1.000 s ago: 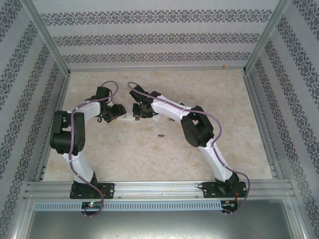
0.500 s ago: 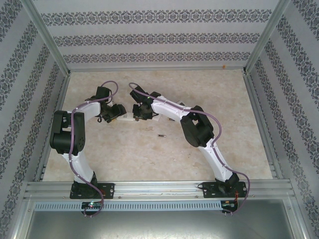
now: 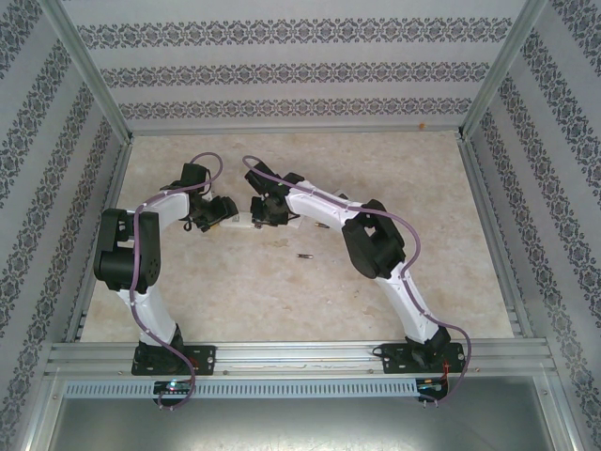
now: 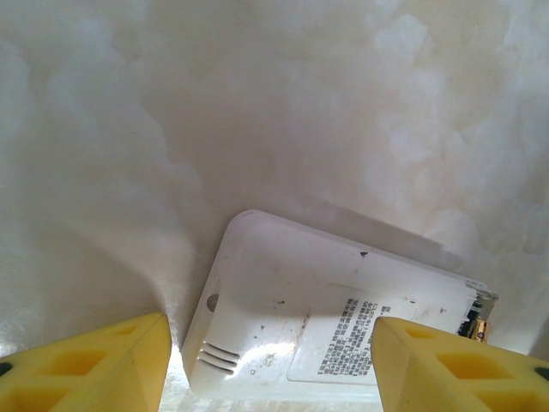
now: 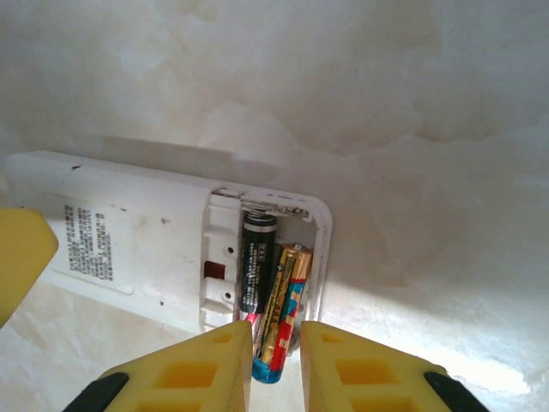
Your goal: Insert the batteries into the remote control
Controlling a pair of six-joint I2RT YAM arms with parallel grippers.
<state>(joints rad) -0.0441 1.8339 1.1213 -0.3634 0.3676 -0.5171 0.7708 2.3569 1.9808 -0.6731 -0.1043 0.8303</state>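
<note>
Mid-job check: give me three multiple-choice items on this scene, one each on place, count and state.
1. A loose battery lies: A by the far wall; B on the rail; C on the table, nearer the bases than the remote control.
2. Batteries in the compartment: A one; B two; C four.
3. The gold battery is: A tilted, its end between the fingers of the right gripper; B seated flat; C outside the remote.
C, per the top view; B, black battery plus gold; A, its end sticks out.

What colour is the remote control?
White. The remote control shows best in the left wrist view.
</note>
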